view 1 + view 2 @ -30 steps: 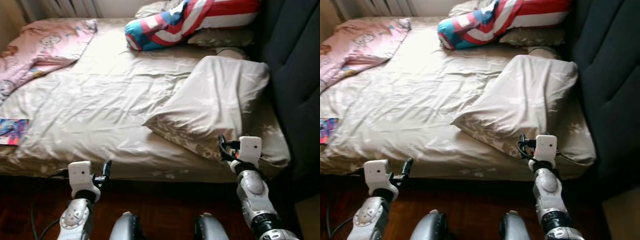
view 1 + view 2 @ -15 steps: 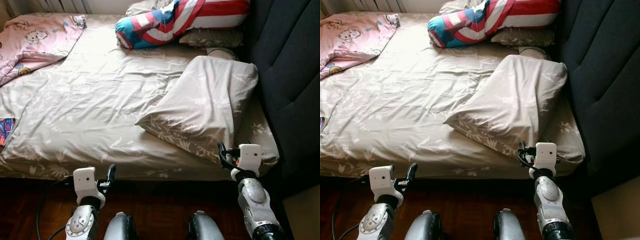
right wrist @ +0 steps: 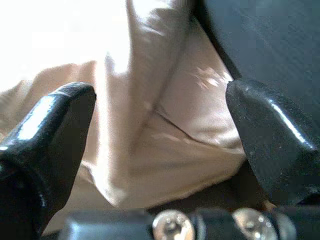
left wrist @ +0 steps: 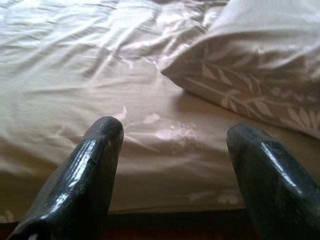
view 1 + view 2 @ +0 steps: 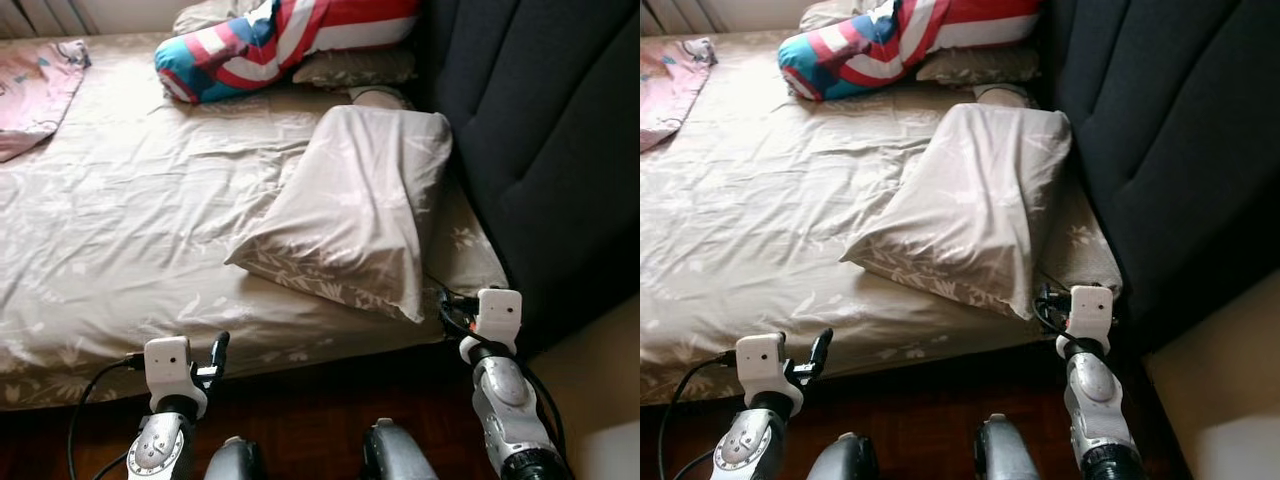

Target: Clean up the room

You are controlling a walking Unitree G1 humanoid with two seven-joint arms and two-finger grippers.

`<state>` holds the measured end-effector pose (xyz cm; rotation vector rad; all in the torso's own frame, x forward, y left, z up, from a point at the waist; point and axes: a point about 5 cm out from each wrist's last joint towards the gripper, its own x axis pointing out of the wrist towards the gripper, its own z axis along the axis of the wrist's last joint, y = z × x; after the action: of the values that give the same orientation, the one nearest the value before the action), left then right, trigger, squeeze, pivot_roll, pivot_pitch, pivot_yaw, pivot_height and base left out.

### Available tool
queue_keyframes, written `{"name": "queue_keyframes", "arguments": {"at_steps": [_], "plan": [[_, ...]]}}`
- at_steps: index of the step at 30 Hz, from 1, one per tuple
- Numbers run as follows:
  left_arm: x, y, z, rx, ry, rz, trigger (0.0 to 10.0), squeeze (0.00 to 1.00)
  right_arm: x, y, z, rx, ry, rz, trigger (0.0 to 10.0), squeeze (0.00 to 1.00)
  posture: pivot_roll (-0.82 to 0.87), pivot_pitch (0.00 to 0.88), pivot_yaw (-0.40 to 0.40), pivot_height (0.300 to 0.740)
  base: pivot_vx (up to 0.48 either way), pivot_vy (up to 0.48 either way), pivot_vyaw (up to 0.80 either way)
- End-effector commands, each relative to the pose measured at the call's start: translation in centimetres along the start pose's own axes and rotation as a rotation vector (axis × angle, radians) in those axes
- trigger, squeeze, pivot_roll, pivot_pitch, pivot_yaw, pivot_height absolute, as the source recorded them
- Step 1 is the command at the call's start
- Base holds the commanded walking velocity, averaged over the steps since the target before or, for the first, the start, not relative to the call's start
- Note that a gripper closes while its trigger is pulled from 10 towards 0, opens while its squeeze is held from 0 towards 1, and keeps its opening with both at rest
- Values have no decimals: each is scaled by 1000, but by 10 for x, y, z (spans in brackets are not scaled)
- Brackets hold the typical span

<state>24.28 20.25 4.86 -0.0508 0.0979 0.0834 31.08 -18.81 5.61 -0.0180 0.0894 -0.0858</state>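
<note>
A beige leaf-print pillow [image 5: 350,205] lies tilted on the bed [image 5: 120,230], its far end against the dark headboard [image 5: 540,150]. A red, white and blue striped pillow [image 5: 270,35] lies at the head of the bed, on a flatter beige pillow [image 5: 355,68]. A pink printed blanket [image 5: 35,85] lies at the far left. My left gripper [image 5: 216,356] is held low at the bed's near edge, open and empty [image 4: 172,145]. My right gripper [image 5: 446,306] is by the bed's near right corner, just below the beige pillow, also open and empty [image 3: 160,130].
Dark wooden floor [image 5: 300,420] runs between me and the bed. The padded headboard walls off the right side. A pale beige surface [image 5: 610,380] stands at the lower right. A black cable [image 5: 90,400] trails from my left arm.
The camera has swung to the right, so the bed, pillows and pink blanket sit further left in view and more headboard shows. Both arms stay low with open fingers.
</note>
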Motion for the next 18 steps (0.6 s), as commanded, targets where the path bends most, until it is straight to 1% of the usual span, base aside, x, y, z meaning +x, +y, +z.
{"name": "queue_keyframes", "arguments": {"at_steps": [1, 13, 18], "plan": [[-3, 2, -2, 25, 14, -6, 10000, 0, 0, 2, -3, 7, 16, 5, 10000, 0, -33, 147, -2, 647, 240, 0, 0], [-1, 5, -1, 35, 15, -13, 10000, 0, 2, 9, -2, 12, 19, 11, 10000, 0, -21, 143, 10, 647, 278, 0, 0], [0, 6, 0, 37, 15, -13, 10000, 0, 2, 12, -4, 1, 29, 15, 10000, 0, -22, 147, 11, 647, 294, 0, 0]]}}
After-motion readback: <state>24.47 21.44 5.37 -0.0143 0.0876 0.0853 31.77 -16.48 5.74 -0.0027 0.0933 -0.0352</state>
